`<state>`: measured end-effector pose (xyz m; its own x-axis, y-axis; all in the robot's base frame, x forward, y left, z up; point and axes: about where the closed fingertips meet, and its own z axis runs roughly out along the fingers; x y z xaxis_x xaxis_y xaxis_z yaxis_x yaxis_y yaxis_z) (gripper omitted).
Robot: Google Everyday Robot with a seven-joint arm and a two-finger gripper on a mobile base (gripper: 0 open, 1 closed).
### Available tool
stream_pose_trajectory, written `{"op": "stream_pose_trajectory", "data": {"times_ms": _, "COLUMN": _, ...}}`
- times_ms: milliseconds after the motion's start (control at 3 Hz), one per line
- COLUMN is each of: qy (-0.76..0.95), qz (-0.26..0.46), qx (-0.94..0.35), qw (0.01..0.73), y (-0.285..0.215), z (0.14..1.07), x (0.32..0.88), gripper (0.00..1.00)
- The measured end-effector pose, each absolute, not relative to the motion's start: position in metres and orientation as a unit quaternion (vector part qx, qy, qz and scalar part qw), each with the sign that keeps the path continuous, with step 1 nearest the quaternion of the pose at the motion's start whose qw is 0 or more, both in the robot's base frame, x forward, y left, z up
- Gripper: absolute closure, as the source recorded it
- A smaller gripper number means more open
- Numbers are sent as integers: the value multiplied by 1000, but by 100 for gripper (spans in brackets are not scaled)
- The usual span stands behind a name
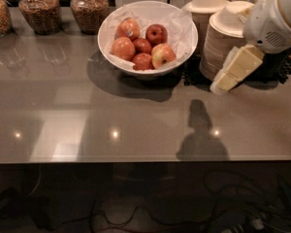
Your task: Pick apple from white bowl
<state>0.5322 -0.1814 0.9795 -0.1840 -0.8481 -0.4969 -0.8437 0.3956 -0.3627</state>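
Camera view — jaws near white bowl (178, 64)

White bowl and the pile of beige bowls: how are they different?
The white bowl is shiny; the beige bowls are dull. The white bowl stands alone and holds apples; the beige bowls are stacked, no fruit showing. The white bowl is wider than a beige bowl. Both are round, on the counter. The gripper hangs right of the white bowl, in front of the beige bowls.
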Motion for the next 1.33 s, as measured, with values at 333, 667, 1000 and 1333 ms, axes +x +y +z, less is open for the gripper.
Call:
{"op": "stream_pose_trajectory", "data": {"times_ms": 333, "qy": 761, "qz": 11, "qx": -545, "qw": 351, "y": -154, "z": 982, "x": 569, "gripper": 0}}
{"op": "stream_pose_trajectory", "data": {"times_ms": 667, "qy": 756, "qz": 29, "qx": -546, "qw": 359, "y": -93, "z": 988, "x": 624, "gripper": 0}}
{"op": "stream_pose_trajectory", "data": {"times_ms": 1000, "qy": 756, "qz": 29, "qx": -546, "qw": 359, "y": -93, "z": 988, "x": 624, "gripper": 0}}
{"op": "stream_pose_trajectory", "data": {"times_ms": 1333, "qy": 762, "qz": 16, "qx": -531, "qw": 371, "y": -95, "z": 984, "x": 637, "gripper": 0}}
